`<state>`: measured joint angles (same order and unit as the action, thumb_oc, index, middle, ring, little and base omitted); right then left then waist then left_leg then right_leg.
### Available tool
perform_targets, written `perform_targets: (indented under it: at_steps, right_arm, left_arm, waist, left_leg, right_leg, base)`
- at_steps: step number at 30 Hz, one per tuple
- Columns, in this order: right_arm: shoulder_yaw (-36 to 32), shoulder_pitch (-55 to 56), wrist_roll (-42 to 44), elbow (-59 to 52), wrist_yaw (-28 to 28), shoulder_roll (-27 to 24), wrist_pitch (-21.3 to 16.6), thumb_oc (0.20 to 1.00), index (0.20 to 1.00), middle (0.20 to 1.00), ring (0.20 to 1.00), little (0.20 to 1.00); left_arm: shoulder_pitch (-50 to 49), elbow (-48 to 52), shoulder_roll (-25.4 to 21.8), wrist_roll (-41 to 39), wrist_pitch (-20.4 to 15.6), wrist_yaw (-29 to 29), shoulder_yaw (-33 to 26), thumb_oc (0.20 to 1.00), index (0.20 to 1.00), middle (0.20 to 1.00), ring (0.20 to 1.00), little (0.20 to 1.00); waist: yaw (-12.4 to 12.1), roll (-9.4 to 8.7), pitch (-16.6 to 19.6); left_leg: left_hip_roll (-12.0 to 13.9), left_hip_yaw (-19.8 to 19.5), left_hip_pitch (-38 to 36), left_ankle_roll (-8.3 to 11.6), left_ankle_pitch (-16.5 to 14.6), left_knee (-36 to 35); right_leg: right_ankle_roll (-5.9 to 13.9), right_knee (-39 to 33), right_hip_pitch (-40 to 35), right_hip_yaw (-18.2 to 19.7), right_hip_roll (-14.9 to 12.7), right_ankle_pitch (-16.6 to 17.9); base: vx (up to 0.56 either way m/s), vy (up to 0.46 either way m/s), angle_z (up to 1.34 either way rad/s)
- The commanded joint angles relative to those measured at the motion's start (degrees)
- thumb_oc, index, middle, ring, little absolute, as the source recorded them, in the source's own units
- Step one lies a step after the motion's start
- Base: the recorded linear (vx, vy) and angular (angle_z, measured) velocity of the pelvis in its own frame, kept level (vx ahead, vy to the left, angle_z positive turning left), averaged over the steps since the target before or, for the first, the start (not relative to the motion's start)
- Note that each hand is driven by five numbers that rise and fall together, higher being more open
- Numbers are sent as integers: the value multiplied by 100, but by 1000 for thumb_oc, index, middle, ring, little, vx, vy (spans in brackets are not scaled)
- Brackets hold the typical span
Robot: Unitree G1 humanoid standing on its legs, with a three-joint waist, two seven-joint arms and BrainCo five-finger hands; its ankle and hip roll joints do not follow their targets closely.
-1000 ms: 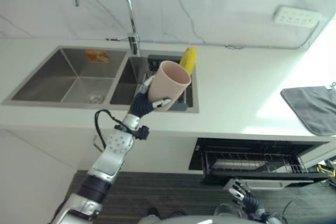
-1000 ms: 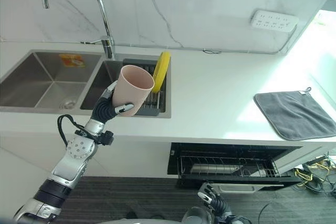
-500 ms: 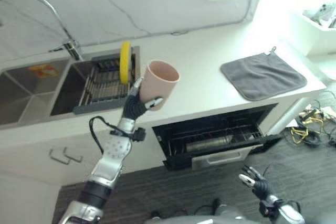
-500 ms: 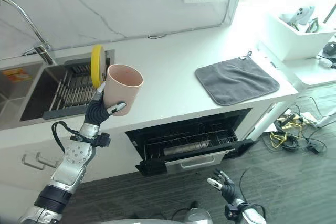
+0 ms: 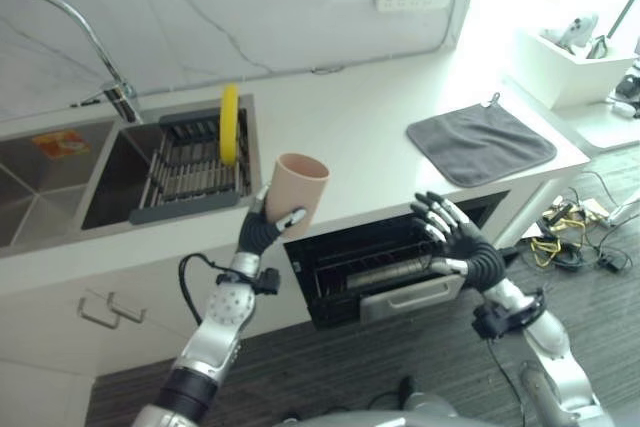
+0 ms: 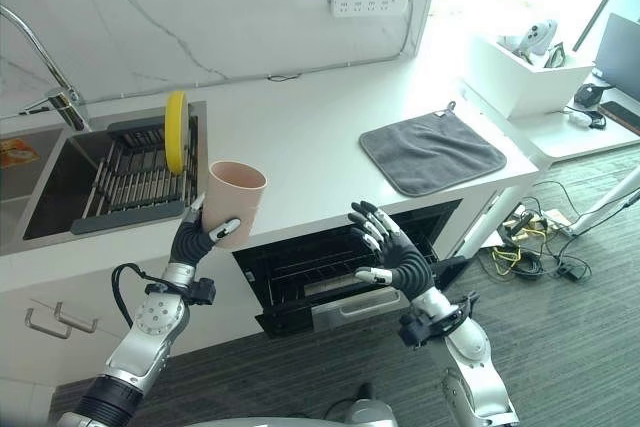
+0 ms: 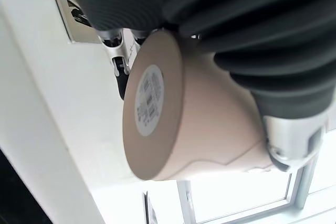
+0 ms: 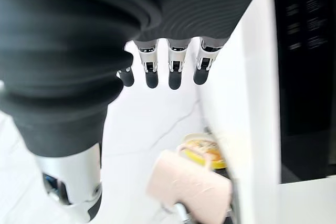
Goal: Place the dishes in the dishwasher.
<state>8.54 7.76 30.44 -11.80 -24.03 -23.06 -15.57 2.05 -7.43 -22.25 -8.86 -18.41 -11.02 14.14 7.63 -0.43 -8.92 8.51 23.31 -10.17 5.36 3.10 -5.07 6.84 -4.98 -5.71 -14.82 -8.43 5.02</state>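
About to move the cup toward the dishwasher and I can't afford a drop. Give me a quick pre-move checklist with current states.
1. Left hand curled round the pink plastic cup: ok.
2. Cup upright, mouth up: ok.
3. Right hand open, holding nothing, raised in front of the dishwasher: ok.
4. Black dishwasher under the counter open, wire rack visible: ok.
5. Free rack slot for the cup: cannot tell.
6. Yellow plate standing in the sink rack, apart from the cup: ok.

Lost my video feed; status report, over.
Left hand shut on pink cup. Right hand open, empty. Dishwasher open below, nothing blocking.
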Motion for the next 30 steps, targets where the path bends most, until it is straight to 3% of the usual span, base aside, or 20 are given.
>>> perform_targets:
  at_steps: [1, 3, 6, 11, 12, 15, 21, 24, 30]
  right_arm:
    - [97, -553, 278, -66, 264, -6, -319, 1000, 1000, 1000, 1000, 1000]
    - [258, -749, 739, -60, 342, 70, -15, 1000, 1000, 1000, 1000, 1000]
    - [486, -975, 959, -60, 404, 149, 125, 1000, 1000, 1000, 1000, 1000]
    - [623, -1126, 811, -68, 703, 174, -25, 1000, 1000, 1000, 1000, 1000]
    - [669, -1243, 712, -46, 941, 172, -56, 1000, 1000, 1000, 1000, 1000]
    - [722, -1415, 471, -94, 1261, 143, -189, 1000, 1000, 1000, 1000, 1000]
    - [751, -1676, 351, -190, 1362, 41, 5, 1000, 1000, 1000, 1000, 1000]
    - [852, -1910, -134, -113, 1548, -37, -46, 1000, 1000, 1000, 1000, 1000]
    - [963, -2327, -42, -128, 1460, -74, 38, 1000, 1000, 1000, 1000, 1000]
  left_arm:
    - [475, 167, -82, 256, -580, -249, 157, 200, 200, 200, 200, 200]
    - [557, 323, -159, 908, -749, -392, 244, 200, 200, 200, 200, 200]
    - [717, 609, -307, 1497, -942, -625, 401, 200, 200, 200, 200, 200]
    - [848, 780, -450, 2016, -1342, -1097, 489, 200, 200, 200, 200, 200]
    - [896, 877, -477, 2179, -1562, -1475, 507, 200, 200, 200, 200, 200]
    - [917, 960, -405, 2174, -1694, -1720, 550, 200, 200, 200, 200, 200]
    - [924, 1039, -385, 2083, -1641, -1563, 647, 200, 200, 200, 200, 200]
    - [986, 1020, -368, 2031, -1626, -1433, 756, 200, 200, 200, 200, 200]
    - [1157, 919, -357, 1864, -1448, -1211, 1020, 200, 200, 200, 200, 200]
  waist:
    - [-92, -6, 103]
    - [-165, -11, 136]
    - [-251, 5, 164]
    - [-321, 5, 213]
    - [-358, -1, 238]
    - [-411, -33, 259]
    - [-482, -56, 281]
    - [-519, -62, 289]
    - [-587, -83, 301]
  left_leg:
    - [65, -497, 15, 13, -356, 245]
    - [71, -519, 7, 25, -361, 238]
    - [76, -571, -4, 44, -349, 195]
    - [62, -633, -45, 59, -340, 112]
    - [73, -654, -60, 71, -344, 82]
    - [95, -664, -64, 91, -347, 51]
    - [106, -689, -67, 105, -341, 24]
    - [113, -685, -64, 111, -333, 18]
    - [113, -717, -57, 110, -337, 14]
  right_leg:
    - [409, 489, -132, 29, -343, -488]
    - [402, 452, -172, -5, -343, -489]
    - [397, 414, -211, -43, -343, -492]
    - [399, 360, -270, -82, -337, -483]
    - [396, 330, -301, -113, -330, -478]
    - [396, 269, -337, -148, -323, -456]
    - [398, 226, -360, -176, -312, -423]
    - [401, 222, -370, -206, -324, -413]
    - [397, 225, -391, -242, -324, -422]
  base:
    - [-9, -56, -8]
    - [0, 0, 0]
    - [-12, -5, 4]
    - [-7, -10, 7]
    - [-11, -20, 10]
    - [-19, -26, 17]
    - [-3, -3, 1]
    - [-15, 2, 6]
    - [-6, -1, 6]
